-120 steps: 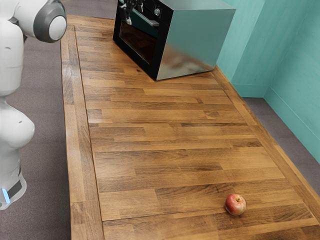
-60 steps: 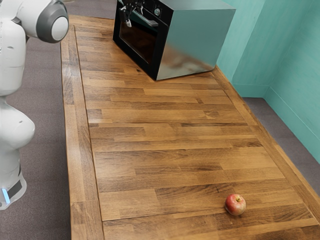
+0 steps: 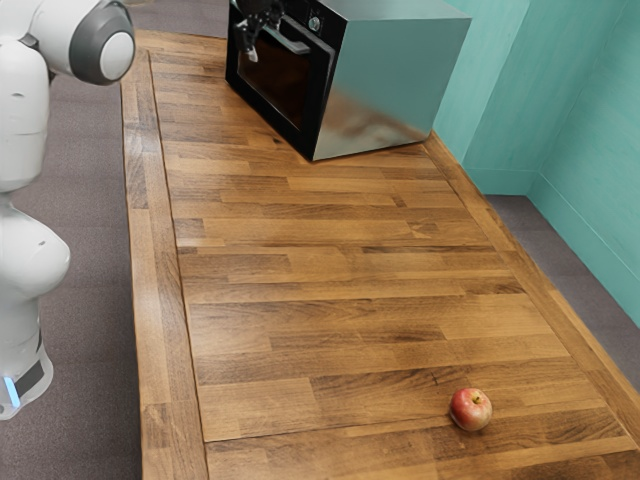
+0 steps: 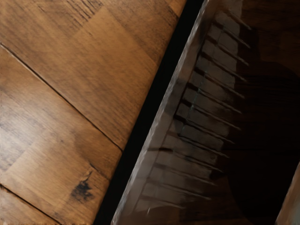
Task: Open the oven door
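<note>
The oven [image 3: 385, 85] is standing at the tabletop's [image 3: 320, 280] far end, its door [image 3: 272, 82] seemingly leaning just ajar. The tool [image 3: 248, 44] is hovering by the handle [image 3: 291, 43] — how wide it's gaping, or whether it's gripping anything, I'm not managing to tell. I'm expecting a stiff, hinged, fairly weighty door with slick glass — the handle's middle is offering the surest hold.

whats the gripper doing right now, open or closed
Gripper: by the oven door handle; whether it is open or closed cannot be told.
</note>
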Tool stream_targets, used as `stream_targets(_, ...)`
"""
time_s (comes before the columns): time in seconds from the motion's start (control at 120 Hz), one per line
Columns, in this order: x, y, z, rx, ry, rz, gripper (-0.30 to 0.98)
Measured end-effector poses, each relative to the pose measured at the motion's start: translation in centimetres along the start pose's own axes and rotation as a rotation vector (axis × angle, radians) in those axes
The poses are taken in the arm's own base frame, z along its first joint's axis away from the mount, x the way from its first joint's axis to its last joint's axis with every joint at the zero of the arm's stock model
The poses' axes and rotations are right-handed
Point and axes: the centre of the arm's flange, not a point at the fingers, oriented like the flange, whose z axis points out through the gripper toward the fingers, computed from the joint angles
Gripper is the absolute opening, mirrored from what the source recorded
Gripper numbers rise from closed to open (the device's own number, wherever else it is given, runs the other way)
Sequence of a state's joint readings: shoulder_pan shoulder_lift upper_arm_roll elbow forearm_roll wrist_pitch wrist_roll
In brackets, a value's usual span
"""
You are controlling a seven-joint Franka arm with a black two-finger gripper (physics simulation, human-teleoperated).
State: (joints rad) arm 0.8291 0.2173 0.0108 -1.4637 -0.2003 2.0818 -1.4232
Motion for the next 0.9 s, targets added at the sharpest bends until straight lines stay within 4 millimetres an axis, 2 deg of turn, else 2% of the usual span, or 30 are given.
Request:
stream_targets(0.192,0.3,-1.4,-1.1,0.005,-0.002,-0.009,0.69)
stream_targets(0.65,3.1,-5.0,-2.0,0.034,-0.014,-0.077,0.69)
stream_targets(0.9,4.6,-7.8,-2.9,0.044,-0.033,-0.115,0.69)
